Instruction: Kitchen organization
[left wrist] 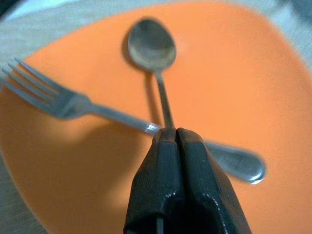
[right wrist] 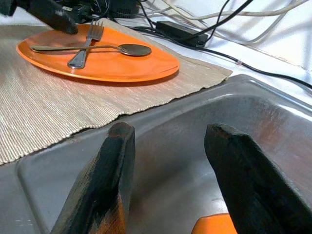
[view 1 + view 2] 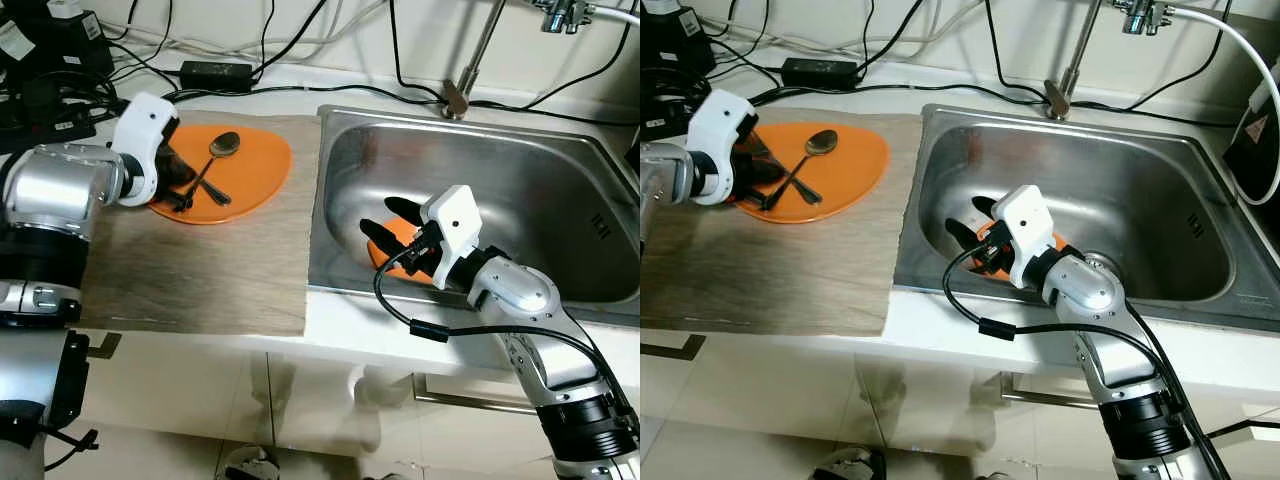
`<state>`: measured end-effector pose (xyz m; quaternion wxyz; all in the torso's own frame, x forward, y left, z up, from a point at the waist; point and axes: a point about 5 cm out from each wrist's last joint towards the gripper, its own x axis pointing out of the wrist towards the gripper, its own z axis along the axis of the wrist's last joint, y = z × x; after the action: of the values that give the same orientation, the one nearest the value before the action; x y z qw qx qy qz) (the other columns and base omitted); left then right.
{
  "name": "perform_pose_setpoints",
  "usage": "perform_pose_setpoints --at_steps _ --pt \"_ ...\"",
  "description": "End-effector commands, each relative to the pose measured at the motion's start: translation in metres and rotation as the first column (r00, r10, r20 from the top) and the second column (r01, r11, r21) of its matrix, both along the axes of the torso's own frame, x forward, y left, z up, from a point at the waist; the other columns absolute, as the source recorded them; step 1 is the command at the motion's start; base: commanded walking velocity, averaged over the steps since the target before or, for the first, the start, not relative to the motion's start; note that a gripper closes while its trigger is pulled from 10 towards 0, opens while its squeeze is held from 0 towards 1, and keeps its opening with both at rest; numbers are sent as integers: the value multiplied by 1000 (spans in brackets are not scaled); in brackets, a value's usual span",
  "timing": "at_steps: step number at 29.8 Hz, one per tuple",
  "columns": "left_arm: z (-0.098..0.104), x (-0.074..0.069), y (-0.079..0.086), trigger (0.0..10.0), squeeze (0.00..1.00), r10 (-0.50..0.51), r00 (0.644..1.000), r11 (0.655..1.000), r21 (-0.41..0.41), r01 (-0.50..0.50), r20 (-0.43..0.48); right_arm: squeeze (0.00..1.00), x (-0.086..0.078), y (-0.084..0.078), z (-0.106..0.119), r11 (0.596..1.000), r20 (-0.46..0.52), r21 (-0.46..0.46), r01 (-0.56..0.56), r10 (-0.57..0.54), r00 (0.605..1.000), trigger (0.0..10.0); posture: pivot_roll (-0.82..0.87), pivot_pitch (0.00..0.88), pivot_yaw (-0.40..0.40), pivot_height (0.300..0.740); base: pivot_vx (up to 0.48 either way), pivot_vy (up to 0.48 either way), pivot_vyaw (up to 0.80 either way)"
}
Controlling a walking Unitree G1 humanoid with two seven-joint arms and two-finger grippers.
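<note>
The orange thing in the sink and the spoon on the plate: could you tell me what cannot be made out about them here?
- Orange object in the sink: the right gripper covers most of it in the eye views; the right wrist view cuts it off.
- Spoon handle end: hidden behind the left gripper fingertips in the left wrist view only.
- Plate left side: behind the left gripper.

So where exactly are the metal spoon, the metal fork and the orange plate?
Metal spoon (image 1: 151,46): left wrist view, its bowl.
Metal fork (image 1: 36,87): left wrist view, its tines.
Orange plate (image 3: 262,165): left eye view, bare right side.
</note>
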<state>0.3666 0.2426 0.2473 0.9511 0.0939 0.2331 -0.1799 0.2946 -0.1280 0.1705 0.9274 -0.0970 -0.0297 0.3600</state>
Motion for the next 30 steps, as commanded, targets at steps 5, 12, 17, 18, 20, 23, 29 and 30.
perform_pose_setpoints --at_steps 5,12,17,18,20,23,29,30 --pt "16 -3 -3 0 0 -12 998 995 -96 19 69 0 2 -5 1 1000 16 -11 11 -11 1000 10000 102 19 -59 740 0 0 0" --pt "3 3 -13 10000 1000 -49 990 998 44 43 129 0 3 0 1 1000 16 -7 0 0 1000 10000 120 22 -66 740 0 0 0" --pt "3 17 -21 10000 1000 6 986 1000 25 -11 164 0 4 3 -1 1000 13 -8 -5 6 1000 10000 120 27 -64 740 0 0 0" --pt "4 20 -23 10000 1000 16 983 999 40 -24 183 0 4 4 -1 1000 13 -9 -8 8 1000 10000 118 29 -61 740 0 0 0" --pt "4 20 -23 10000 1000 16 983 999 40 -24 183 0 4 4 -1 1000 13 -9 -8 8 1000 10000 118 29 -61 740 0 0 0" --pt "5 35 -35 10000 1000 27 968 998 47 -40 248 0 2 12 0 1000 12 11 -21 21 1000 10000 93 35 -30 740 0 0 0" --pt "-1 40 -32 10000 1000 36 970 992 109 -64 241 0 1 24 12 990 -8 104 -97 99 995 10000 80 39 -18 740 0 0 0" --pt "-1 40 -32 10000 1000 36 970 992 109 -64 241 0 1 24 12 990 -8 104 -97 99 995 10000 80 39 -18 740 0 0 0"
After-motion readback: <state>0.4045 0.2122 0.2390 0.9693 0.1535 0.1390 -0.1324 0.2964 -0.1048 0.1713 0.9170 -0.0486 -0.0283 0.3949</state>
